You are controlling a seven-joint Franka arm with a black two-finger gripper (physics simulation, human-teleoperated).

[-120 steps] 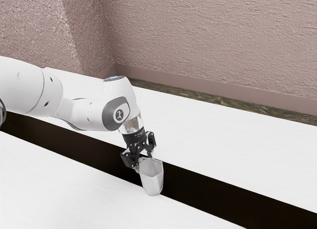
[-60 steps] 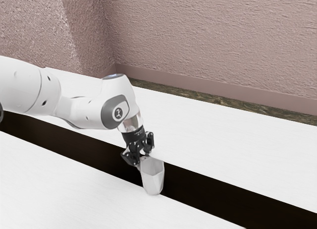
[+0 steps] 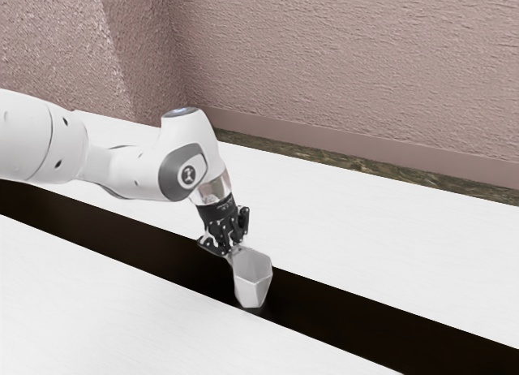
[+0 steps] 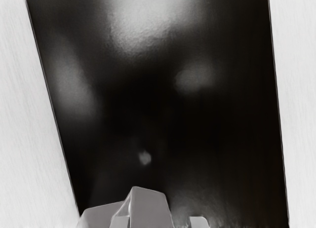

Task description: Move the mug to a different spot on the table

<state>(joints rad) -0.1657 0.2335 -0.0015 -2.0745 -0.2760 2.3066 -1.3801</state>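
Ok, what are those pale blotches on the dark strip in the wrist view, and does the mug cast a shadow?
Wrist view: likely soft reflections on the glossy dark strip, beyond the mug. Exterior view: even light; the strip under the mug is too dark to show a shadow.

The pincer (image 3: 229,248) hides part of the mug's (image 3: 253,282) rim. In the wrist view the mug (image 4: 140,209) is blurred and cut by the edge.

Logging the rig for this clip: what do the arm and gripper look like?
The arm is white with rounded segments; its wrist joint has a grey cap bearing a white mark and a bluish light on top. A silvery collar leads to the black two-finger gripper.
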